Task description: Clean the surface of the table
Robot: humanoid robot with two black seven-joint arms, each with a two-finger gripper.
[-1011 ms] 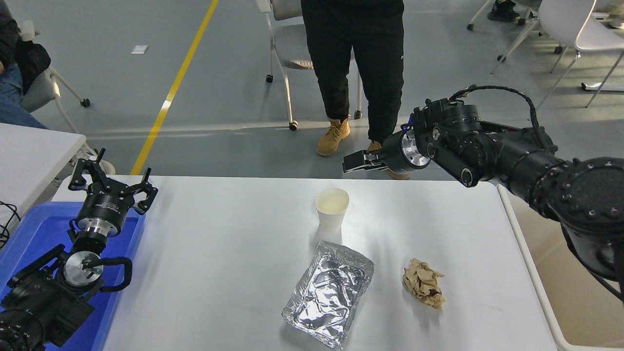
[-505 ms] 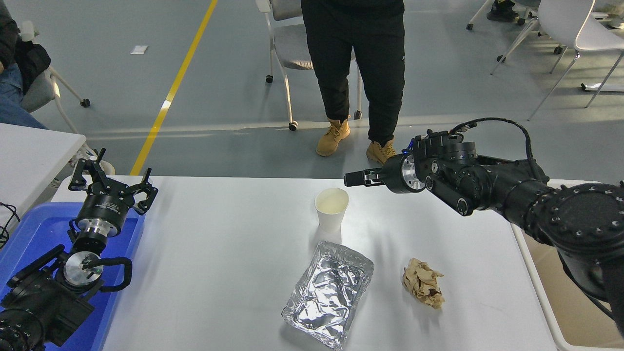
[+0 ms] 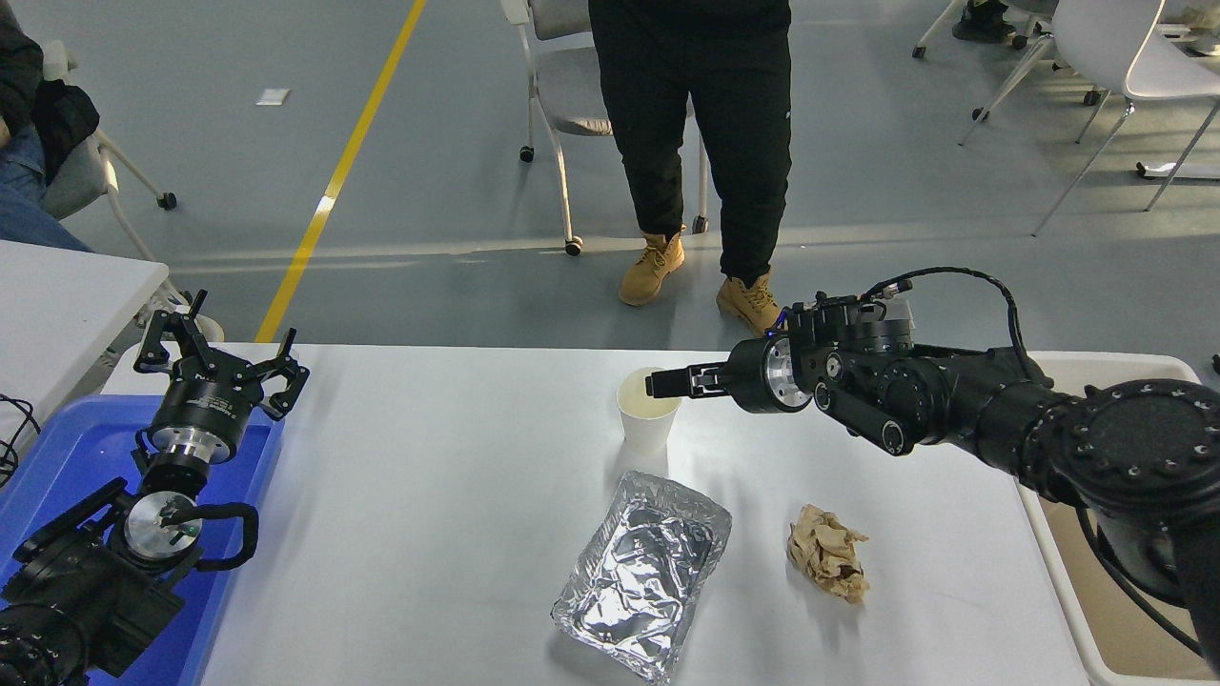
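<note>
The white table surface (image 3: 429, 457) holds a white paper cup (image 3: 648, 429), upright, at the centre back. A crumpled foil tray (image 3: 640, 576) lies in front of the cup, and a wad of brown paper (image 3: 827, 554) lies to its right. My right gripper (image 3: 660, 383) reaches in from the right, slanting down. Its tip is at the cup's rim, on the right side. I see it edge-on, so its opening is hidden. My left gripper (image 3: 224, 348) is parked open and empty at the lower left, over the blue tray (image 3: 57, 448).
A beige bin (image 3: 1125, 610) stands off the table's right edge. A person (image 3: 696, 124) stands just beyond the far edge, with a wheeled chair (image 3: 562, 95) behind them. A smaller white table (image 3: 67, 295) is at the left. White chairs (image 3: 1125, 57) stand at the back right.
My right arm has come down and moved left, from above the far edge to the cup's rim. The cup, foil tray, paper wad and left arm have not moved.
</note>
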